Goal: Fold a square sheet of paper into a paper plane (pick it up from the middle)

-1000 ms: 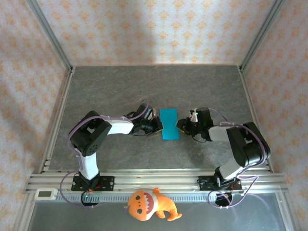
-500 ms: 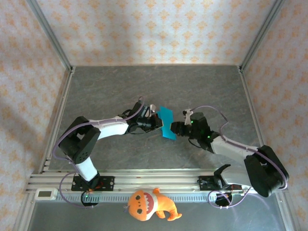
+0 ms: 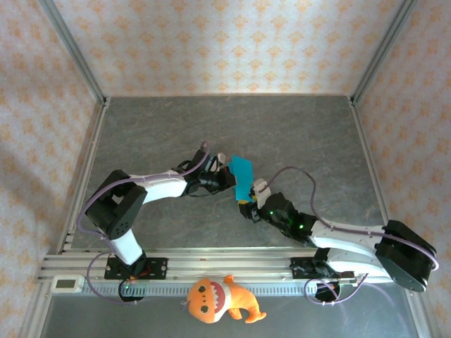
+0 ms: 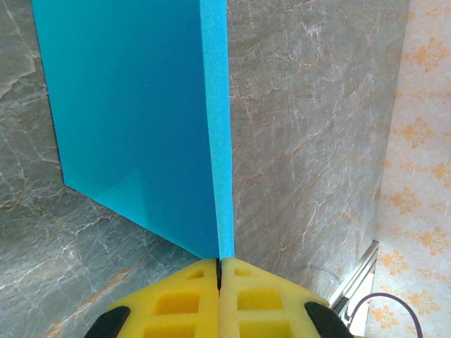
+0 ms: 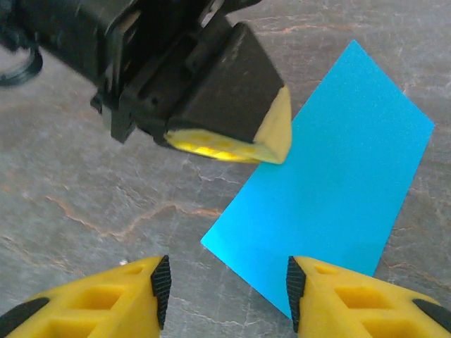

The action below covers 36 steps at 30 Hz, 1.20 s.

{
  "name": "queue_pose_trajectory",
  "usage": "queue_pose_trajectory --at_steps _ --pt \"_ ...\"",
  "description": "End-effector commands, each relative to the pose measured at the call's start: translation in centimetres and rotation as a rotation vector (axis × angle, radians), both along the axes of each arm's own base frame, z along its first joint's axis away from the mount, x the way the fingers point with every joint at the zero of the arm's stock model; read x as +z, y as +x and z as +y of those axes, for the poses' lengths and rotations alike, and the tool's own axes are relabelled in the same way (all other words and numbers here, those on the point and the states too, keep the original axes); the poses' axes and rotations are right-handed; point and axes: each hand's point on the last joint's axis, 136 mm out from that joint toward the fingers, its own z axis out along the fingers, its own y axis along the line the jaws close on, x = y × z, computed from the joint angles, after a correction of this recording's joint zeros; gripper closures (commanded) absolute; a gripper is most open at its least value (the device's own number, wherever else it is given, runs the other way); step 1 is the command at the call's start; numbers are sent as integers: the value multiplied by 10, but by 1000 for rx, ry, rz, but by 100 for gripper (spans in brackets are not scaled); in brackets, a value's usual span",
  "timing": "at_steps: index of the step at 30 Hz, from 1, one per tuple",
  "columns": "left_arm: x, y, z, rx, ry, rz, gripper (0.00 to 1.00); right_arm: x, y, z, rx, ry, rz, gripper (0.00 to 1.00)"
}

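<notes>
left wrist: folded cyan-blue paper sheet clamped edge-on in left gripper. right wrist: right gripper jaws apart, empty, near it.

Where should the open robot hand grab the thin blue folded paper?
The near short edge of the thin bright blue paper, from the near side: it lies just ahead of the open right gripper, while the left gripper pinches a long edge.

The left arm bends at the elbow and reaches rightward, its left gripper with jaws pressed together on the square sheet of paper. The right arm stretches low leftward, its right gripper with jaws apart.
</notes>
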Motion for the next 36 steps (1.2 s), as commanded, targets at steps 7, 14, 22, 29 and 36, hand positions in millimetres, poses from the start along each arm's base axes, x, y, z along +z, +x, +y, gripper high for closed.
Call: queue_pose_trajectory --at_steps 7,14,22,29,36 --pt "1 -2 2 5 -7 13 100 -6 13 10 -50 -249 -206 48" --pt "-3 -3 2 -6 7 18 100 -21 23 16 -53 -346 -246 48" --pt "-4 -3 1 -11 2 19 100 -31 32 16 -94 -403 -255 50" --pt "-8 -3 1 -11 9 25 100 -16 29 6 -126 -332 -275 62" --pt "-8 -3 1 -12 6 22 100 -15 30 2 -157 -326 -268 69"
